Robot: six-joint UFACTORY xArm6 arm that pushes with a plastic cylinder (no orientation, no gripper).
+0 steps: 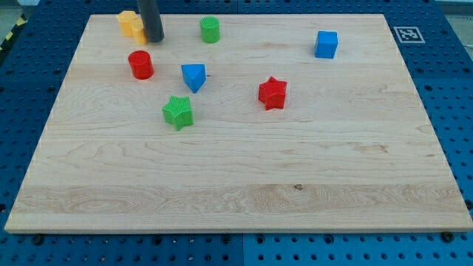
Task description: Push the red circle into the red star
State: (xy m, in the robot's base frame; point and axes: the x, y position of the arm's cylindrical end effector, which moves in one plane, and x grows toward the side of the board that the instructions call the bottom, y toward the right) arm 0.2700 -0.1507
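The red circle [140, 64] stands at the board's upper left. The red star [273, 92] lies to its right, near the board's middle, well apart from it. My tip [154, 38] is at the view's top left, just above and slightly right of the red circle, with a small gap between them. The rod partly covers a yellow block [131, 24] behind it.
A blue triangular block [194, 76] and a green star [177, 111] lie between the red circle and the red star. A green cylinder [210, 29] is at the top. A blue cube [326, 43] is at the upper right. The wooden board [236, 185] sits on a blue pegboard.
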